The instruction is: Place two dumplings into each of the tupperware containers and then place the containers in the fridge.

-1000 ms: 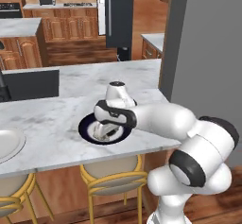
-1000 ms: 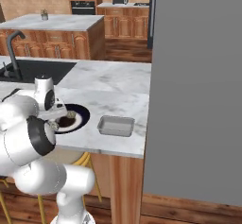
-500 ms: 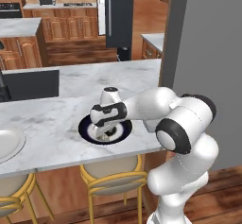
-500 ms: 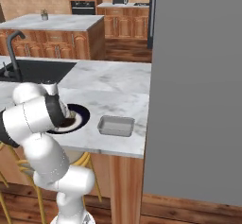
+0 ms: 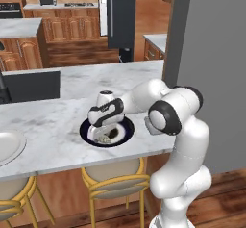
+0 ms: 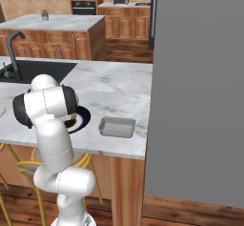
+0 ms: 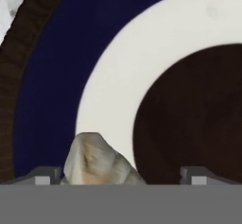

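Marble desk [image 5: 57, 121] fills my forward views, with wooden cabinets behind. My end effector [image 5: 102, 134] hangs low over the dark plate [image 5: 126, 131], jaws spread wide and holding nothing. Through the hand view I see a dumpling [image 7: 94, 161] between the fingertips [image 7: 46, 175], just beside the left one, lying on the plate's white ring. From the left base view dumplings [image 5: 103, 137] show under the hand. One container [image 6: 116, 127] sits on the desk just right of the plate, near the edge. Far back stands the fridge [image 5: 121, 15], door shut.
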You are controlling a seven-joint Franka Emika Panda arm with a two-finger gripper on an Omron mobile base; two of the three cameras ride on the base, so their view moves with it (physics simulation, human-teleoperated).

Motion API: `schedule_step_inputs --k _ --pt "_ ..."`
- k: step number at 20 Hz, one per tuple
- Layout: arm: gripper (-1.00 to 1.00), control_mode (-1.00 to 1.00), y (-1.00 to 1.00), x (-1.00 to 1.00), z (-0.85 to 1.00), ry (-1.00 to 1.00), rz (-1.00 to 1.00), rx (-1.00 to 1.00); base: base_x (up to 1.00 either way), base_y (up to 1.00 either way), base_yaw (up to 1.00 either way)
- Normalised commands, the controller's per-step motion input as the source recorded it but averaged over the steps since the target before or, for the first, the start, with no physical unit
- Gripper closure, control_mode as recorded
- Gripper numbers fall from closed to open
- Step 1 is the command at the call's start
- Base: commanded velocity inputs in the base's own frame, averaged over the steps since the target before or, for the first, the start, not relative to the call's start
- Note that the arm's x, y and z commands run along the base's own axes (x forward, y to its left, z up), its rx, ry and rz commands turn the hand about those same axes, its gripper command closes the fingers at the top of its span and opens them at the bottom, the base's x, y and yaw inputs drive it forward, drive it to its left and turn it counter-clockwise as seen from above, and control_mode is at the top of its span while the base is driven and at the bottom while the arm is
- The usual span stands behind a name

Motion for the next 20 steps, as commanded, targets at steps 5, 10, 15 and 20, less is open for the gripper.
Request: schedule_step_inputs --k 5,10,15,20 --pt "-1.0 -1.0 0.0 0.0 -0.4 0.02 0.0 0.0 0.0 0.0 0.0" --pt "1.0 -1.0 0.0 -0.02 -0.4 0.0 0.0 0.0 0.0 0.0 0.0" --pt "1.0 -1.0 -0.16 0.0 0.23 0.0 0.0 0.0 0.0 0.0 0.0" --pt "1.0 -1.0 -0.52 0.0 0.65 0.02 -0.03 0.0 0.0 0.0 0.0"
